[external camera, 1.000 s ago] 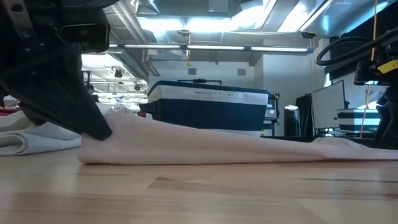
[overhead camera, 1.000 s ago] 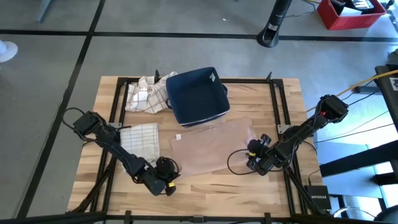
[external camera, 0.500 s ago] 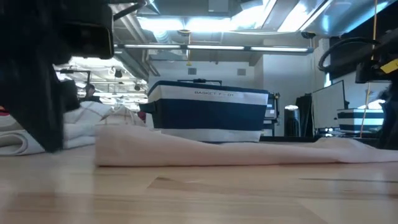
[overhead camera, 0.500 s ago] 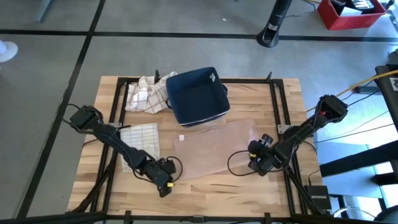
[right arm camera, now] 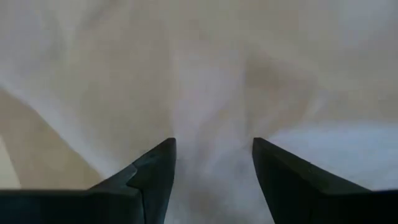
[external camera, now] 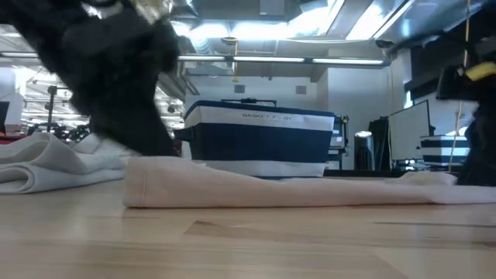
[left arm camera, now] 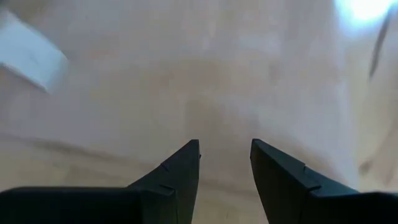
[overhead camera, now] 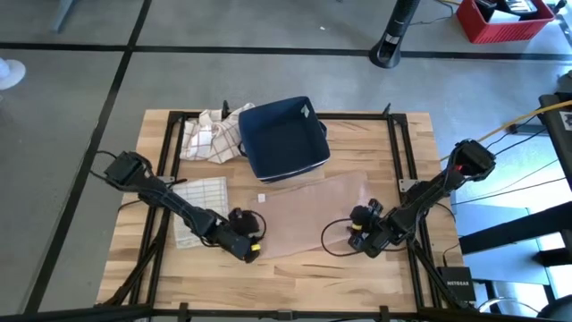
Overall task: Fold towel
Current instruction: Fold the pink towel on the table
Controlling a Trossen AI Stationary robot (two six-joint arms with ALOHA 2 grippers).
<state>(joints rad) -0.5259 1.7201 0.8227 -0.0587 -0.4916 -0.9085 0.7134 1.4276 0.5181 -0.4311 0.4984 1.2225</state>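
Basket (external camera: 262,139) lettering is readable: in the low view the white band on its side says "BASKET 7 - 01", I think, though it's pretty small. From above, that dark blue basket (overhead camera: 284,136) sits at the far middle of the table (overhead camera: 393,277), and I can't make out anything inside it. Pale pink towel (overhead camera: 308,211) lies spread flat right in front of the basket, with a little white tag near its far left corner. Left gripper (overhead camera: 251,253) is at the towel's near left edge, right gripper (overhead camera: 355,240) is on its near right side. A crumpled checked cloth (overhead camera: 211,134) is beside the basket on the left, and a folded checked cloth (overhead camera: 199,204) lies left of the towel. Low view: towel (external camera: 294,188) shows a rolled edge with the basket behind it. Left wrist view: left gripper (left arm camera: 225,157) has its fingers apart, nothing between them, pink fabric just beyond. Right wrist view: right gripper (right arm camera: 214,155) is about half open over bunched towel (right arm camera: 211,74), not pinching it as far as I can see.
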